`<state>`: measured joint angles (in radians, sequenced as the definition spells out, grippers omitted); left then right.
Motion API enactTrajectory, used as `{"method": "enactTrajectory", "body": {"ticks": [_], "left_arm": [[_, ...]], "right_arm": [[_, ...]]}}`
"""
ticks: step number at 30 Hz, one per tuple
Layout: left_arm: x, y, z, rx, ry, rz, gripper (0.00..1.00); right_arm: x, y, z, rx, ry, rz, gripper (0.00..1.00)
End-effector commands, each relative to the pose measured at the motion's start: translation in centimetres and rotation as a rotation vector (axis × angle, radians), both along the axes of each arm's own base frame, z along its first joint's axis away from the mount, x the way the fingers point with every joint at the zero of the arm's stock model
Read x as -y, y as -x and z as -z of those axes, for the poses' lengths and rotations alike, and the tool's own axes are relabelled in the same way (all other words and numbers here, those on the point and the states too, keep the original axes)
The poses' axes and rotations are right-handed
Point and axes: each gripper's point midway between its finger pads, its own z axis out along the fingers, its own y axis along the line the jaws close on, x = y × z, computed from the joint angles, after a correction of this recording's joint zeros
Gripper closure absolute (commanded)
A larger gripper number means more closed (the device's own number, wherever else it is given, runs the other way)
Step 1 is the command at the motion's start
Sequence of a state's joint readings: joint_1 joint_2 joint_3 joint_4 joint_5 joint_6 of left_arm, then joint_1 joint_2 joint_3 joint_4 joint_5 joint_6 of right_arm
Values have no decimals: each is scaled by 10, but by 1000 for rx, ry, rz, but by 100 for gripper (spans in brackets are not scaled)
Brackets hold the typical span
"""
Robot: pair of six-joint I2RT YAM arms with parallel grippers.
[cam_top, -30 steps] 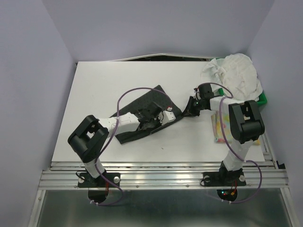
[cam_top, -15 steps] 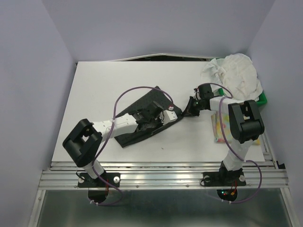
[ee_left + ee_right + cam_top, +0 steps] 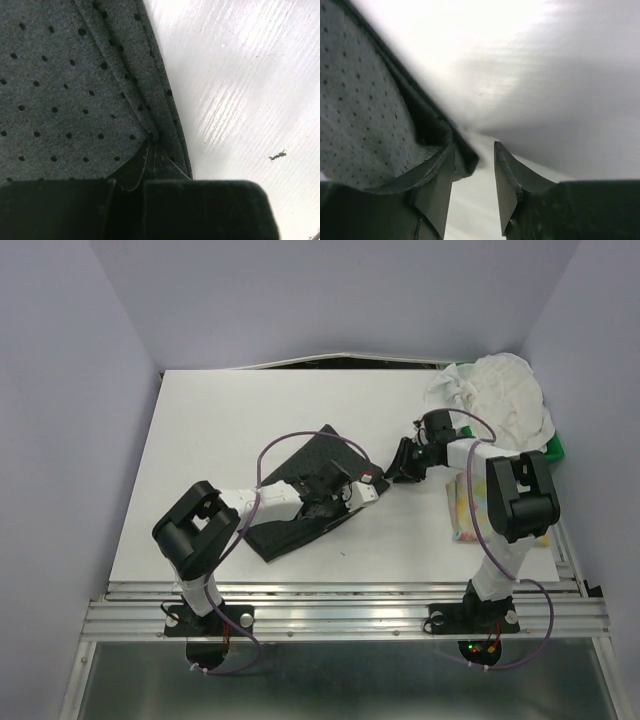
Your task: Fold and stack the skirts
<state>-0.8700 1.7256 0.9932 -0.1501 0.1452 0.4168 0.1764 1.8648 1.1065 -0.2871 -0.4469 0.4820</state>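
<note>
1. My left end effector (image 3: pixel 150 150) is clamped on the hem of the dark skirt (image 3: pixel 315 450), which lies on the bench (image 3: pixel 210 440).
2. My right end effector (image 3: pixel 474 150) has its jaws apart at the skirt's corner, holding nothing.
3. I judge this to be the folding step. Next I need to carry the hem across squarely.

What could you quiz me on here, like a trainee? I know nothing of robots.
1. True or false: the left fingers are clamped on the dark charcoal speckled cloth skirt.
2. Which skirt is heaped at the far right corner of the white table? A white crinkly cloth skirt; B red denim skirt.
3. Fill in: the right fingers stand ____.
Key: 1 true; 2 A; 3 open.
</note>
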Motion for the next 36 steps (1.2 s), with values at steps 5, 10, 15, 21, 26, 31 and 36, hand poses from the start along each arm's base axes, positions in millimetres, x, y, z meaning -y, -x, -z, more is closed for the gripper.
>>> {"method": "enactTrajectory", "body": {"ticks": [5, 10, 15, 21, 26, 31, 36], "left_arm": [[-7, 18, 25, -90, -61, 21, 100], [-5, 17, 25, -91, -60, 18, 100], [-6, 16, 24, -84, -61, 11, 100], [-6, 15, 23, -80, -59, 7, 100], [-6, 15, 23, -77, -59, 8, 100], [-6, 14, 24, -78, -61, 3, 100], [-7, 15, 24, -78, -61, 2, 100]], "right_arm": [[13, -47, -78, 179, -26, -18, 56], [0, -56, -79, 161, -99, -45, 55], [-18, -50, -69, 119, -113, -95, 50], [-22, -43, -44, 75, -33, -116, 50], [-30, -35, -36, 51, 2, -162, 51], [-34, -26, -36, 31, 8, -187, 67], [-32, -31, -57, 70, 25, -196, 99]]}}
